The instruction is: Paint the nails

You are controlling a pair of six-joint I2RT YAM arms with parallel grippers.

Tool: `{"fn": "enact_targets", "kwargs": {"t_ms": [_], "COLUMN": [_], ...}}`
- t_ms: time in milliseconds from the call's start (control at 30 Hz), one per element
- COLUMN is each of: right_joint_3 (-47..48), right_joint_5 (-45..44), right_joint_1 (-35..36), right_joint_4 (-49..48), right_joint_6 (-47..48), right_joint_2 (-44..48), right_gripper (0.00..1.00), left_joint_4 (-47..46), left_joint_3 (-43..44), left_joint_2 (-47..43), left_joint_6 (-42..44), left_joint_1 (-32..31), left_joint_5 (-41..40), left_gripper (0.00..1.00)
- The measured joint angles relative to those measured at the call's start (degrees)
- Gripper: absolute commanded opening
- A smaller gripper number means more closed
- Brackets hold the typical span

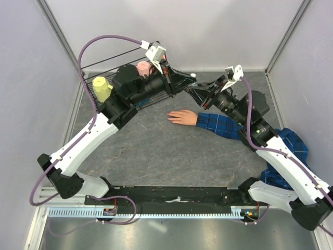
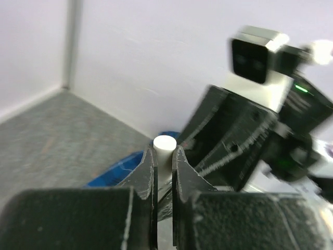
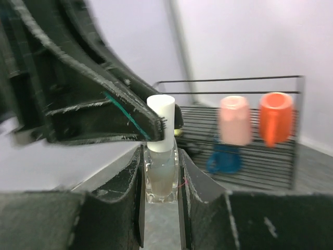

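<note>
So right now both arms meet up in the air at the back of the worktop [image 1: 145,151], above and behind the hand [image 1: 182,117]. The right claw [image 3: 161,161] is clamped tight on the glass body of the little clear bottle [image 3: 161,177], and the left claw [image 2: 164,156] is pinched shut on its white cap [image 2: 165,143], so I'd guess the lid is about to get twisted off. The nails [image 1: 169,116] are at the fingertips of that hand, which lies flat mid-worktop, fingers pointing at the left arm's side, with the plaid sleeve [image 1: 218,125] trailing off to the right. They're way too small to make out from the top view. Handling-wise, the bottle looks light, hard, slick and breakable, so gripping low on the flat sides seems right, with the cap as the only sensible spot for the other claw. The hand looks soft-ish and loose, so a nudge would probably shift it. As for room, there's lots of bare worktop in front of the hand, but the wire rack [image 1: 112,62] with its cups sits close behind the left arm, and the walls box things in at the back and sides.
</note>
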State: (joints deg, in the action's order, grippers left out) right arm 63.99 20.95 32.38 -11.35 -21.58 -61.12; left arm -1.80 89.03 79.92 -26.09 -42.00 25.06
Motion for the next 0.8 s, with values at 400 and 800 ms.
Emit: {"fn": "enact_targets", "kwargs": {"t_ms": [400,800], "right_joint_3": [0.61,-2.38], "right_joint_5": [-45.48,-18.71], "right_joint_1": [18.67,7.96], "right_joint_4": [10.69,14.86], "right_joint_6": [15.98,14.95], "right_joint_2": [-0.85,3.06], "right_gripper": [0.0,0.0], "left_joint_4": [13.77,1.38], "left_joint_3": [2.78,-3.78], "left_joint_2": [1.97,-2.05], "left_joint_6": [5.77,-4.33], "left_joint_1": [-12.68,2.03], "left_joint_5": [-36.87,3.89], "left_gripper": [0.5,0.93]}}
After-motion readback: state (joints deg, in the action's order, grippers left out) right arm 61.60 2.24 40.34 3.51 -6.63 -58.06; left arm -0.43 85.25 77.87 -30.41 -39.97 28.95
